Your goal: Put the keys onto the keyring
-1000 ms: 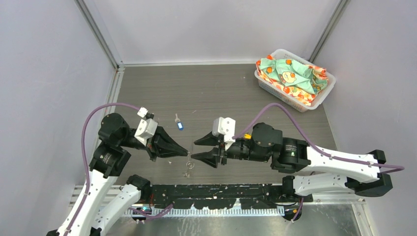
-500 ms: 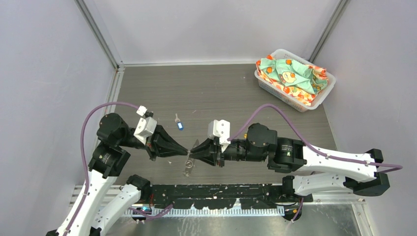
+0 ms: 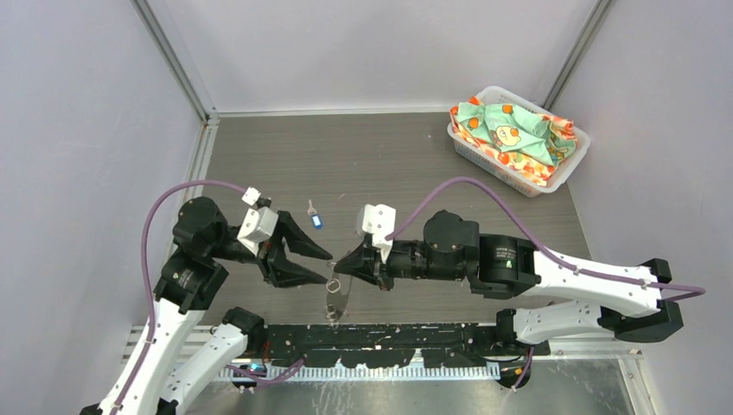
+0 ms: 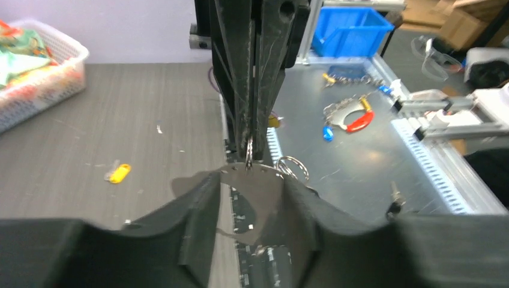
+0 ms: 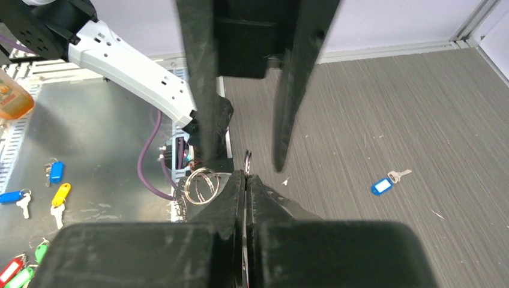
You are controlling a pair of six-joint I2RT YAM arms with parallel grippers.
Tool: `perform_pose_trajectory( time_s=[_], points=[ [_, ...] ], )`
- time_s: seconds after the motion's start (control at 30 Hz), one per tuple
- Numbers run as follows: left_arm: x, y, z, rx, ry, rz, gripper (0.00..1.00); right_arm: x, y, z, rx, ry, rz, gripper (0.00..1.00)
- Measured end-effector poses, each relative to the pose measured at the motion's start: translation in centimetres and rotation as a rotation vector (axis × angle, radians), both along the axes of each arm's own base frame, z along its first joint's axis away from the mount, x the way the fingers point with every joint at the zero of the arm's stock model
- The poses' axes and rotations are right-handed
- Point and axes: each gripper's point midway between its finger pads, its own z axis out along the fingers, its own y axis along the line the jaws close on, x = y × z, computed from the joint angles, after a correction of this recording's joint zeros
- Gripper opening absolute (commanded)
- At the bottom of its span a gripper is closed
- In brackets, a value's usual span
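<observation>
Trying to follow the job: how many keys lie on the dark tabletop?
2. The blue-tagged key lies just beyond the left gripper; the yellow-tagged key shows only in the left wrist view, apparently under the right arm from above. More may be hidden.

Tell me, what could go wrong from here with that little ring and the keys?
1. The right gripper is shut on the keyring only at its very tips, so the thin ring could slip or twist out.
2. The blue key is tiny and lies flat on the table; the open left gripper may fumble the pick-up.
3. The yellow key does not show from above, so reaching it may be awkward.
</observation>
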Motion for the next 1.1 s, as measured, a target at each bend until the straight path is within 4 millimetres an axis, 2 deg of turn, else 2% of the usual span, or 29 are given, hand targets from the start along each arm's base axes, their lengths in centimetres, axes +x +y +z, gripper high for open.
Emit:
perform_pose_trajectory(
  time_s=[0.07, 0.17, 0.27, 0.4, 0.47, 0.57, 0.8, 0.93, 1.1],
  points=[
    [0.1, 0.1, -0.7, 0.021, 0.005, 0.006, 0.68, 0.1, 0.0, 0.4, -0.034, 0.005, -0.005, 0.01],
    [0.7, 0.1, -1.5, 0.074, 0.019, 0.027, 0.72, 0.1, 0.2, 1.1, -0.104, 0.018, -0.005, 0.01],
    [1.6, 0.0, -1.3, 0.122, 0.012, 0.03, 0.67, 0.2, 0.6, 0.8, -0.199, 0.035, -0.004, 0.01],
    [2.1, 0.0, -1.3, 0.165, -0.007, 0.013, 0.5, 0.2, 0.8, -1.5, -0.331, 0.059, -0.004, 0.01],
    [1.9, 0.0, -1.9, 0.189, -0.003, -0.007, 0.45, 0.2, 0.6, -2.9, -0.39, 0.069, -0.004, 0.01],
    [0.8, 0.1, -3.0, 0.225, 0.008, -0.041, 0.43, 0.1, 0.0, -4.3, -0.456, 0.081, -0.004, 0.01],
    [-1.6, 0.2, -4.3, 0.251, -0.025, -0.109, 0.41, 0.0, -0.5, -4.1, -0.466, 0.085, -0.005, 0.01],
    [-1.4, -0.1, -4.7, 0.241, -0.04, -0.093, 0.33, -0.1, -0.5, -4.0, -0.466, 0.09, -0.005, 0.01],
    [-1.0, -0.4, -4.6, 0.235, -0.041, -0.076, 0.32, -0.2, -0.6, -4.0, -0.469, 0.093, -0.001, 0.01]
  ],
)
